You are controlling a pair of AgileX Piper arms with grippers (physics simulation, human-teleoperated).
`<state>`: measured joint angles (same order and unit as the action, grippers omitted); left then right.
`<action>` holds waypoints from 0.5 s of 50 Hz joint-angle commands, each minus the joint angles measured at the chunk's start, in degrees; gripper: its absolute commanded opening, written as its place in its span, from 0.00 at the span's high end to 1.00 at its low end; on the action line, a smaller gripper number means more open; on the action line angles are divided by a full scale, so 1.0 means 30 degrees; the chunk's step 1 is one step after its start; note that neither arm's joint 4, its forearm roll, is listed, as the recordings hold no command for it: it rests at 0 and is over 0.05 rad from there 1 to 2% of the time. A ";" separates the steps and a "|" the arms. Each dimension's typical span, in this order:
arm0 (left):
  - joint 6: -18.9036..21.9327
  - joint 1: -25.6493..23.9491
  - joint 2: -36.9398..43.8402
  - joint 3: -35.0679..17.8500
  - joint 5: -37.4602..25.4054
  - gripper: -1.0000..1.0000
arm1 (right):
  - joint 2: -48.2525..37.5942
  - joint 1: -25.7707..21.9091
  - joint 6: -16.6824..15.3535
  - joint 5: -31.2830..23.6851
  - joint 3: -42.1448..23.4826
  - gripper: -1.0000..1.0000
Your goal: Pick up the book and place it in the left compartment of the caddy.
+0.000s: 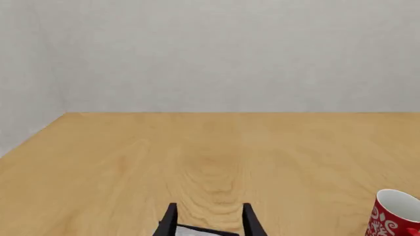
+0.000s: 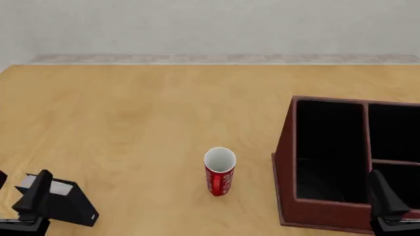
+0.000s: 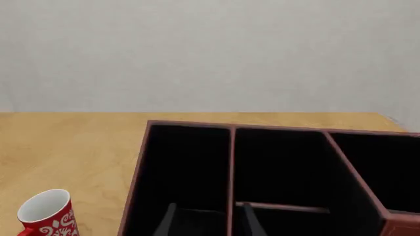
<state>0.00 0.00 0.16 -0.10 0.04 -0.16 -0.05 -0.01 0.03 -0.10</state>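
Observation:
The book (image 2: 69, 204), black with a white-grey page edge, lies at the table's near left corner. My left gripper (image 2: 23, 189) is at its left end. In the left wrist view the left gripper (image 1: 210, 216) has its fingers spread, with a strip of the book (image 1: 196, 230) showing between them. The reddish-brown caddy (image 2: 287, 162) stands at the right, and its left compartment (image 2: 328, 147) is a long black slot. My right gripper (image 2: 387, 196) hangs open over the caddy's near edge. In the right wrist view the right gripper (image 3: 207, 216) looks into the caddy (image 3: 135, 182) beside the left compartment (image 3: 184, 167).
A red mug (image 2: 220, 178) with a white pattern stands upright between the book and the caddy, closer to the caddy. The mug (image 1: 394, 214) also shows in the left wrist view, and the mug (image 3: 46, 216) in the right wrist view. A grey wall closes the table's far side.

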 commanded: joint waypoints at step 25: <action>0.0000 0.0000 0.0085 -0.0050 0.0020 0.00 | 0.0016 -0.0867 -0.0378 -0.0481 -0.0356 0.00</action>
<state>0.00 0.00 0.40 -0.23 0.09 -0.13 -1.66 -0.66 -0.76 -0.53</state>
